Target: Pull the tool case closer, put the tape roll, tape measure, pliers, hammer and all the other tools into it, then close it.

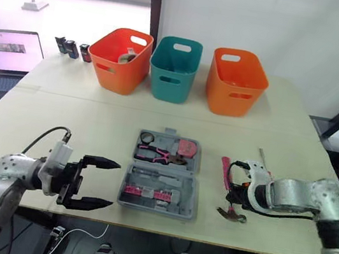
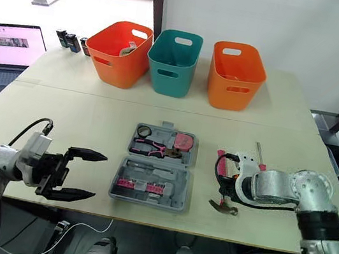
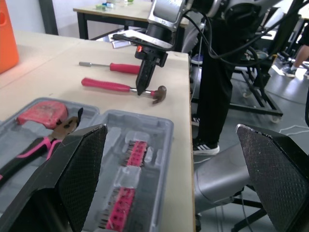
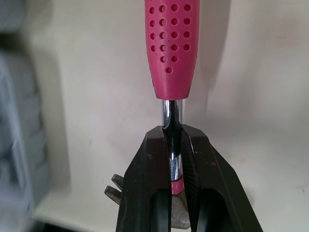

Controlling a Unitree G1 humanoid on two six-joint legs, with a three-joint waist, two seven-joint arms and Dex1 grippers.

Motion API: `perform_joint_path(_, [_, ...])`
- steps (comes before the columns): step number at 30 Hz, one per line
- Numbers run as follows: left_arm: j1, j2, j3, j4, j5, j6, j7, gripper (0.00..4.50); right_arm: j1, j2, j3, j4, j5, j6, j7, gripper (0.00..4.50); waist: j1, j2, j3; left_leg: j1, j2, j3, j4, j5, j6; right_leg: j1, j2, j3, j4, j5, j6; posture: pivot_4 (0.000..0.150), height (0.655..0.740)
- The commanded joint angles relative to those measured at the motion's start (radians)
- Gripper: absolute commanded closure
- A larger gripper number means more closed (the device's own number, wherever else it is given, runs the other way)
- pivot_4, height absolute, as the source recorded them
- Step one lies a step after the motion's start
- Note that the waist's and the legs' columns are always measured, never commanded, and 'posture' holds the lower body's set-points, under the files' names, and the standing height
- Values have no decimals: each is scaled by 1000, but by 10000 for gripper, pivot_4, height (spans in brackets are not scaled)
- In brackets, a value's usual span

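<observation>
The grey tool case [image 1: 159, 193] lies open in the middle of the table near the front edge. Its far half holds a black tape roll [image 1: 147, 138], pink-handled pliers [image 1: 155, 155] and a pink tape measure [image 1: 187, 148]. Its near half holds pink bit strips [image 1: 145, 192]. Right of the case the pink-handled hammer [image 1: 225, 171] lies on the table. My right gripper [image 4: 172, 164] is shut on its metal shaft just above the head [image 1: 232, 214]. A screwdriver [image 2: 258, 149] lies beyond the hammer. Left of the case, my left gripper [image 1: 99, 183] hangs open and holds nothing.
Two orange baskets [image 1: 122, 58] [image 1: 236, 81] and a teal basket [image 1: 174, 68] stand in a row at the back. A laptop [image 1: 7, 50] sits at the far left, with small dark items [image 1: 72, 48] beside it. The table's front edge [image 1: 159, 232] runs close to the case and hammer head.
</observation>
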Motion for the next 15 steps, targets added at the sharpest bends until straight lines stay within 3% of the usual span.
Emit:
perform_joint_path(1, [10,15,28,-36,-16,1,6,0,47,10,-5,-101,114,-115,-166,35990,0,0,0,0,0,0,0,0,0,0,0,0,0,0,0,1500,7400])
perform_joint_path(2, [12,17,30,-38,-18,4,6,0,65,17,-9,-121,117,-130,-185,33106,0,0,0,0,0,0,0,0,1,0,0,0,0,0,-1,1500,7400])
perform_joint_path(9, [9,26,31,-42,-29,25,2,0,61,-27,-53,-250,117,-149,-160,184,0,0,0,0,0,0,-1,0,1,0,0,0,0,0,-1,1500,7400])
perform_joint_path(15, [5,28,30,-40,-34,36,4,0,135,-214,-68,-500,77,-144,-8,184,2,0,0,0,0,0,-3,0,1,-1,0,0,-1,0,-1,1500,7400])
